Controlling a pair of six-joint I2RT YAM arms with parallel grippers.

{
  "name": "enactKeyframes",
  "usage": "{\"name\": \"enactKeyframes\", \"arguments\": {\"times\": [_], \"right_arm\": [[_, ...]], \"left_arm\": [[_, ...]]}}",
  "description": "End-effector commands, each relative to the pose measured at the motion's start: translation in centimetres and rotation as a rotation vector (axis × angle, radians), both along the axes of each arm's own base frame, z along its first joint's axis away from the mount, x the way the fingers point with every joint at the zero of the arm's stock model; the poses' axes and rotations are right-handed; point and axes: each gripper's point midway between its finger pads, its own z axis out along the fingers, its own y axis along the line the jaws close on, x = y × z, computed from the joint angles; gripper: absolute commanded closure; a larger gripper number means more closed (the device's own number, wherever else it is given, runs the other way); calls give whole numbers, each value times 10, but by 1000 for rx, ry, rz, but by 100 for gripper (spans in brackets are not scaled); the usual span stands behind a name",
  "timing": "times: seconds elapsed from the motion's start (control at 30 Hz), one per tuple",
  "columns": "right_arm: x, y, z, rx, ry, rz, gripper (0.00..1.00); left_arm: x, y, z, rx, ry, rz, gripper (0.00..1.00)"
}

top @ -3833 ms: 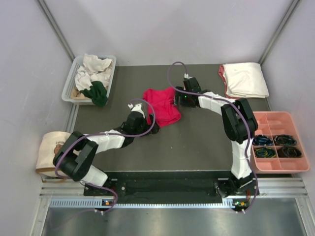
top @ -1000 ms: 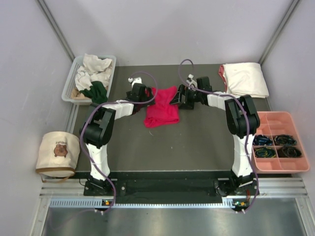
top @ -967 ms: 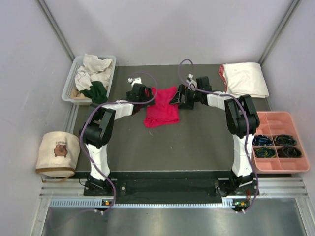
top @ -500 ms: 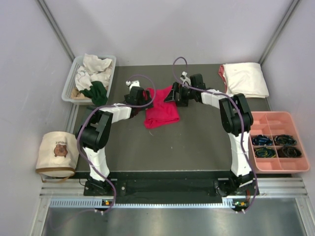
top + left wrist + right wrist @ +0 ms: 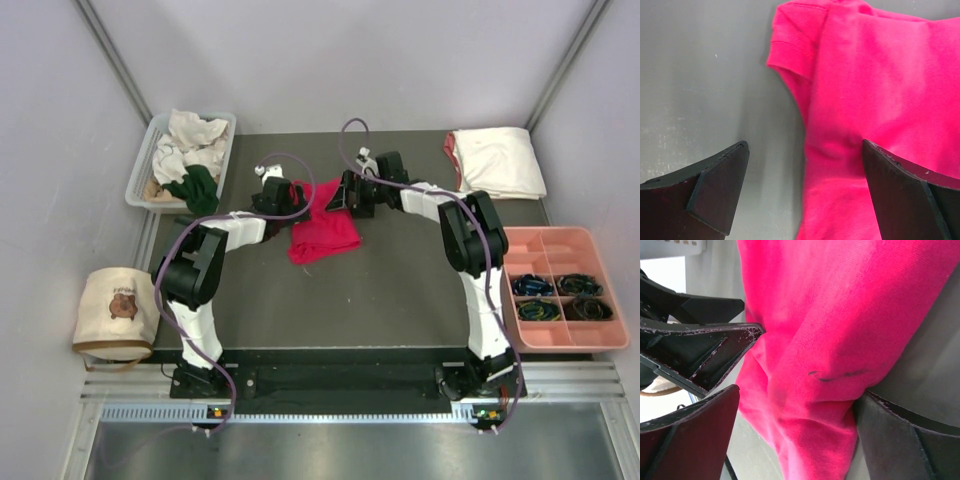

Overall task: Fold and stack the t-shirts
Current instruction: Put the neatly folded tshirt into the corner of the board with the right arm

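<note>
The crimson-red t-shirt (image 5: 325, 222) lies bunched on the dark table. My left gripper (image 5: 293, 196) is open at the shirt's upper left. In the left wrist view (image 5: 805, 145) the shirt's (image 5: 875, 100) left edge and sleeve lie flat between its spread fingers (image 5: 715, 185). My right gripper (image 5: 338, 196) is at the shirt's upper right, pointing left. In the right wrist view (image 5: 797, 392) its fingers (image 5: 695, 430) stand as wide apart, with a raised fold of red cloth (image 5: 830, 340) filling the gap. The left gripper's fingers show just beyond the fold.
A white bin (image 5: 143, 160) at the far left holds cream, tan and dark green shirts. A folded cream shirt on a salmon-pink one (image 5: 497, 162) lies at the far right. A pink compartment tray (image 5: 560, 240) is right. The bear-print bag (image 5: 117, 308) stands off the table's left.
The left arm swung from the shirt's lower left to its upper left. Over the last second the right gripper drifted left. The shirt's upper right corner came left with the right gripper, narrowing the shirt.
</note>
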Motion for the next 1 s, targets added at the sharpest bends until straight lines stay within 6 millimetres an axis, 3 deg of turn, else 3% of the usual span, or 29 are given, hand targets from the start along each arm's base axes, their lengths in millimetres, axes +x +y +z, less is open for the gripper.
{"name": "enactKeyframes", "arguments": {"times": [0.0,0.2,0.3,0.4,0.43,0.47,0.6,0.7,0.73,0.83,0.87,0.97], "right_arm": [[-46,-6,-79,-177,191,28,10],[-51,-4,-78,-189,193,44,26],[-52,-2,-79,-189,194,52,44],[-52,0,-78,-177,197,62,71],[-52,0,-79,-175,203,60,89],[-52,1,-79,-173,201,65,99],[-52,3,-78,-176,206,88,100],[-50,-3,-78,-222,194,96,100],[-49,-6,-75,-244,178,97,100],[-38,-19,-57,-329,110,76,100],[-23,-24,-41,-371,50,48,100],[-17,-46,-24,-493,10,34,100]], "left_arm": [[-30,3,-25,7,125,-7,1],[-30,3,-26,2,127,-9,1],[-31,2,-26,1,129,-12,1],[-32,3,-27,1,129,-12,1],[-33,3,-26,1,129,-12,1],[-32,3,-25,1,128,-12,1],[-33,4,-12,-6,104,-10,1],[-39,8,14,-17,73,-6,1],[-40,10,33,-21,40,-4,1],[-47,16,64,-23,-14,2,1],[-49,18,70,-24,-25,1,1],[-57,24,89,-21,-55,11,1]]}}
